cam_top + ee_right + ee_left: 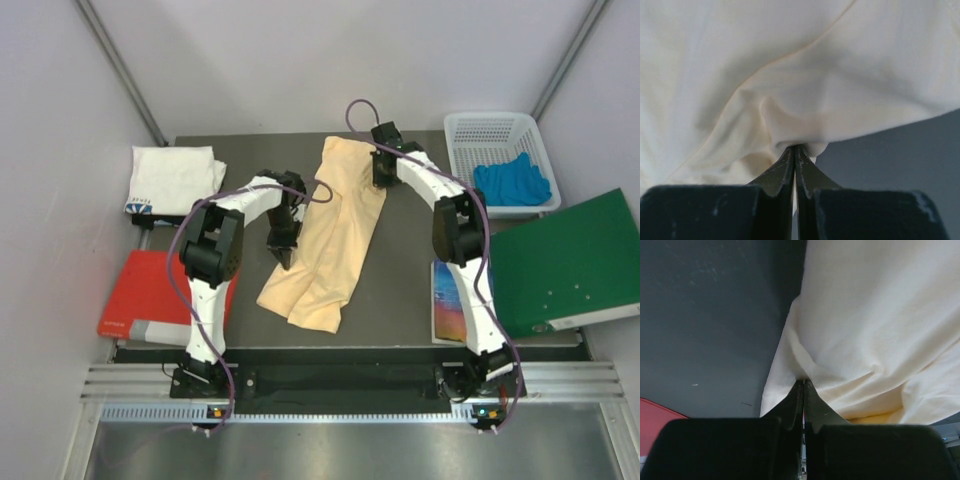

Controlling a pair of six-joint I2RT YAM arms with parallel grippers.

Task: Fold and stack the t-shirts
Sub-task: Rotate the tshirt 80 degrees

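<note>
The pale peach-yellow t-shirt (330, 235) lies as a long rumpled strip down the middle of the dark table (400, 290). My left gripper (287, 262) is shut on the shirt's left edge, and the left wrist view shows the cloth (875, 320) pinched at the gripper's (804, 382) tips. My right gripper (379, 183) is shut on the shirt's far right edge; in the right wrist view a fold of cloth (790, 75) bunches at the closed gripper (794, 147). The white t-shirt (172, 178) with a small dark-blue print lies folded at the far left.
A white basket (495, 135) at the far right holds a blue cloth (512, 180). A green folder (565, 265) lies at the right edge, with a colourful book (450, 305) beside it. A red folder (150, 295) lies at the near left.
</note>
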